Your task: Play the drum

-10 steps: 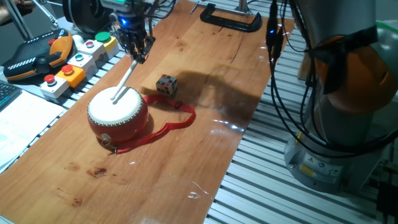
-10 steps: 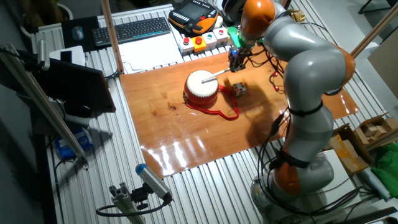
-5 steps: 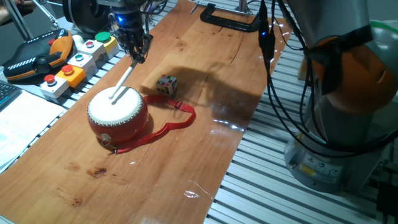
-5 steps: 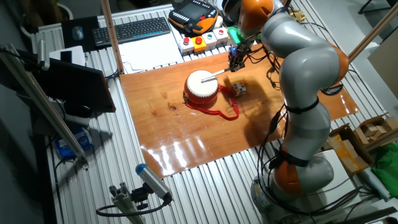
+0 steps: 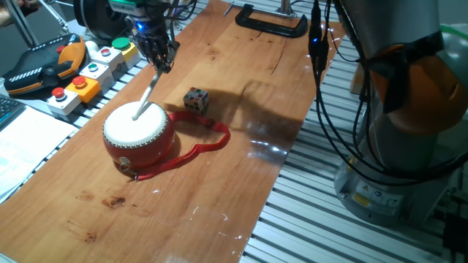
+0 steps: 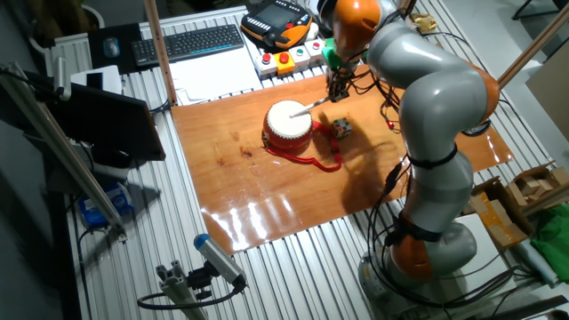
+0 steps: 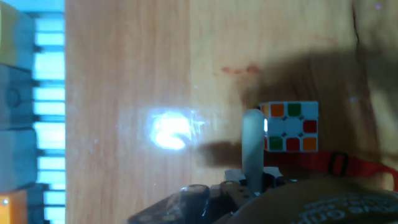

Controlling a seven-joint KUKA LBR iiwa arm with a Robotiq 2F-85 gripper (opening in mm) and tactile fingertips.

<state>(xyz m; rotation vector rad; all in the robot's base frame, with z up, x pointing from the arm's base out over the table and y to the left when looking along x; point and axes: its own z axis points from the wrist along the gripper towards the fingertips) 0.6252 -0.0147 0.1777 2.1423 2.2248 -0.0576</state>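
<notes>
One red drum [image 5: 139, 137] sits on the wooden tabletop [image 5: 219, 190], toward the side nearest the control box with coloured buttons [image 5: 91, 69]. Its cream-white skin faces up, and small studs ring the rim. A long red strap [image 5: 197, 148] trails from the drum's body across the wood in a loose loop, reaching toward the middle of the board. In the other fixed view the drum [image 6: 288, 126] lies near the board's far edge, with the strap [image 6: 322, 162] curling off on the side facing the robot's base.

Just beside the drum, apart from it, rests a small multicoloured puzzle cube [image 5: 195, 99]; the strap passes close by it. The hand view shows the cube [image 7: 289, 127] with orange, green, white and red squares, and a stretch of strap [image 7: 336, 163] with a buckle just below it.

Above the drum's far side, the gripper [image 5: 156, 57] points downward, its jaws pinched on a thin white drumstick [image 5: 147, 92]. The stick slants down from the fingers, and its lower tip meets the skin near the centre. In the hand view the stick [image 7: 252, 149] appears as a pale, blurred bar rising from the gripper body.

A black C-clamp [image 5: 272, 24] lies on the board's far end.
</notes>
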